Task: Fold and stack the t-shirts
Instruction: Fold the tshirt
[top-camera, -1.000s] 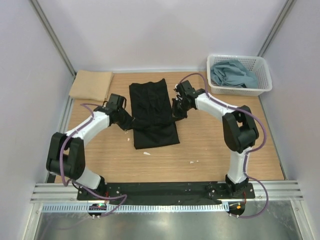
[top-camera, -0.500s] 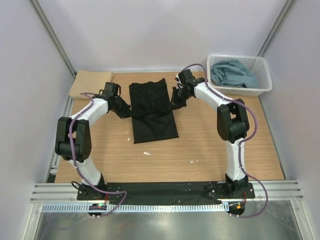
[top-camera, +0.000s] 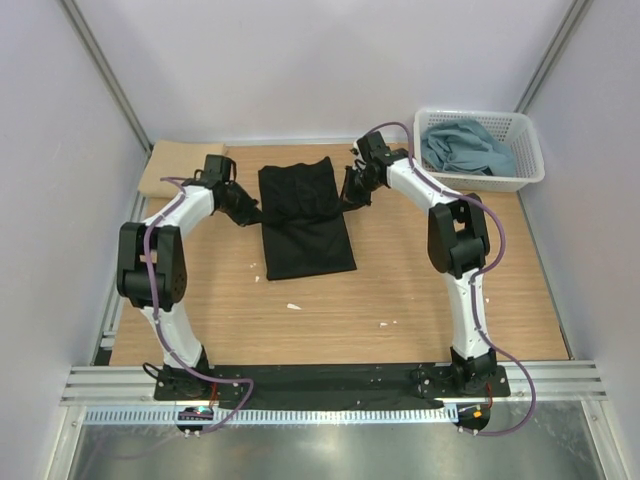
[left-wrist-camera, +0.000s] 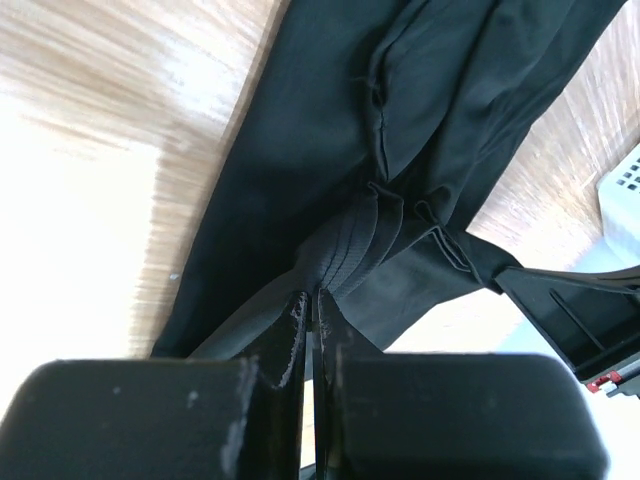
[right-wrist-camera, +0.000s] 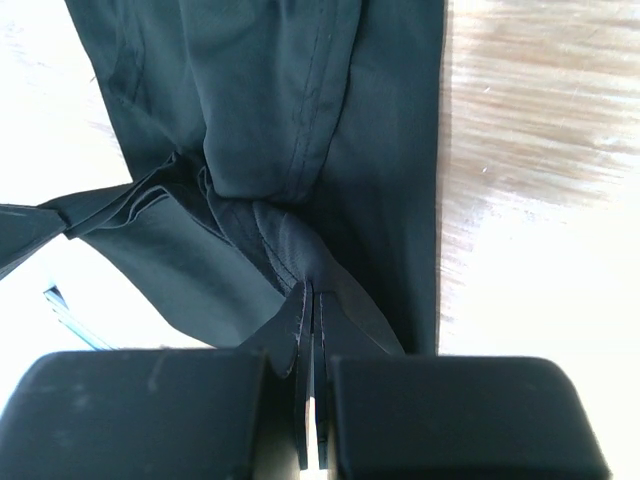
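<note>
Indoors, black t-shirt (top-camera: 305, 225) on wooden table (top-camera: 420, 290)

The black t-shirt (top-camera: 305, 225) is held raised at its middle by both grippers, well to the left of the basket (top-camera: 480, 183), folded into a long narrow band with a crease across its middle; at that crease both side edges are gathered into tight pinched pleats; the tan t-shirt (top-camera: 172, 167) lies folded flat, much farther left of the basket; the blue-grey t-shirts (top-camera: 465, 145) sit crumpled inside the basket.
</note>
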